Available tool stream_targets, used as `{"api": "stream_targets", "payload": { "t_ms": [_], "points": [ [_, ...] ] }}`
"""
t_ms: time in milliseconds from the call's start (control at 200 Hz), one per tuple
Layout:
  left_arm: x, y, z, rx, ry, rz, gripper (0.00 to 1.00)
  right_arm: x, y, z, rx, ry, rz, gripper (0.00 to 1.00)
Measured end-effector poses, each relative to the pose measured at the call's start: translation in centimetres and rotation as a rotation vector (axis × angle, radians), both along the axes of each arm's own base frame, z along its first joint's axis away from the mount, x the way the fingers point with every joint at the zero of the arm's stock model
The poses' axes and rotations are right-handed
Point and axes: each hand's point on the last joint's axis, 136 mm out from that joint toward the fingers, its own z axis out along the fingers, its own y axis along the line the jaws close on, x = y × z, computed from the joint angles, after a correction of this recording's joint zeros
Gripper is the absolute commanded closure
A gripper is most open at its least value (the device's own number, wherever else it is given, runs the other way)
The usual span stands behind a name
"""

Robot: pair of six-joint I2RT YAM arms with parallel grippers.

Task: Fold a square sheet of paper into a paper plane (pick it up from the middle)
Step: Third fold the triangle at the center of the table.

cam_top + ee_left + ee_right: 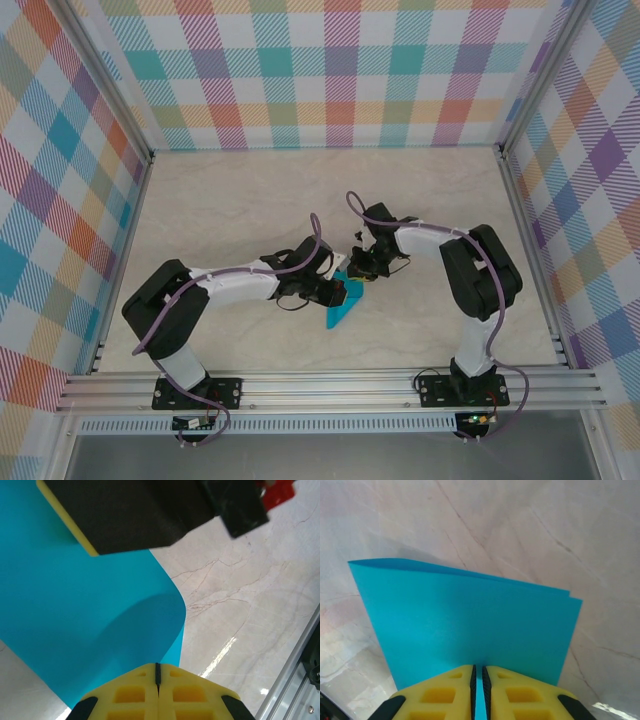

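Square sheet of paper (pixel 340 312) is sitting folded near the middle of the counter (pixel 250 200), between the two arms, its narrow tip pointing toward the near edge. I'm seeing both claws meeting at its upper end: left claw (pixel 343 293) on the left side, right claw (pixel 362 268) on the right.

On the left wrist cam, the left claw (pixel 157 674) is showing its yellow pads pressed fully together. The sheet (pixel 75 620) is running in at the seam, so I'm reading that as pinching the paper. The teal surface is curling up off the counter (pixel 240 580) and shadowing itself. One black, yellow-padded finger (pixel 125 520) of the right claw is lying over the sheet's far end.

On the right wrist cam, the right claw (pixel 479 675) is clamping down narrow, with a thin teal strip visible between the pads. The sheet (pixel 470 620) is showing doubled over in two layers, its edges slightly offset at the right corner, with marble counter (pixel 520 525) behind.
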Motion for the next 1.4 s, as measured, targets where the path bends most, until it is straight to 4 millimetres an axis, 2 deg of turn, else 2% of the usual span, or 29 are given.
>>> {"api": "stream_targets", "payload": {
  "t_ms": [170,325,460,1400],
  "points": [
    [0.8,0.3,0.0,0.005,-0.008,-0.003,0.99,0.2,-0.3,-0.1,-0.028,-0.02,0.038,0.87],
    [1.6,0.4,-1.0,0.027,0.007,-0.002,0.99,0.2,-0.3,-0.1,-0.028,-0.031,0.06,0.87],
    [1.8,0.9,-1.7,0.041,0.017,-0.003,0.99,0.2,-0.3,-0.1,-0.029,-0.038,0.072,0.87],
    [2.5,1.8,-2.9,0.088,0.008,0.005,0.99,0.2,-0.3,-0.1,-0.027,-0.04,0.078,0.87]
  ]
}}
